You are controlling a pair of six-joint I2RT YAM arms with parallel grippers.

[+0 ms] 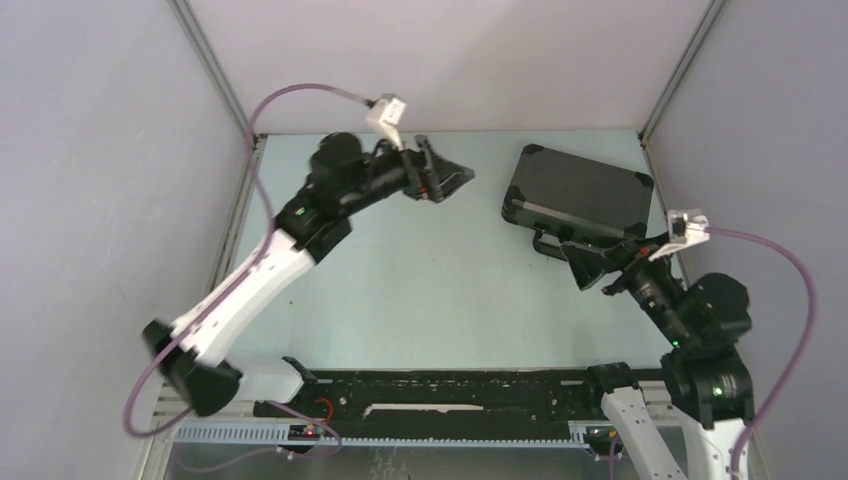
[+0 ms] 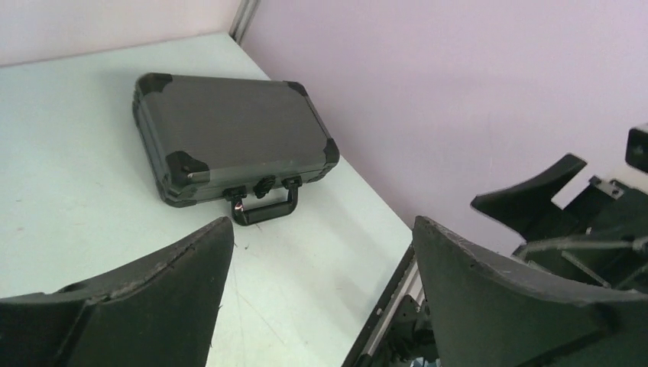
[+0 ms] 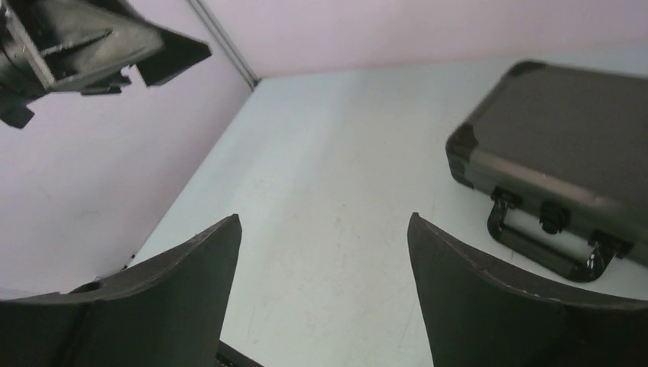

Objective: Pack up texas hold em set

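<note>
The table (image 1: 430, 300) has a pale blue-green top, matte, with a few small dark marks, and it stands inside a booth that is closed on three sides. The left wall (image 1: 90, 180), the back wall (image 1: 450, 60) and the right wall (image 1: 770, 130) are plain panels of a whitish lavender colour, joined by a thin metal post (image 1: 212, 70) in the back left corner and a second post (image 1: 681, 70) in the back right one. The light is soft and even, giving only weak shadows, and along the near edge runs a black rail (image 1: 450, 385) with a grey slotted cable duct (image 1: 400, 432) just in front of it.
</note>
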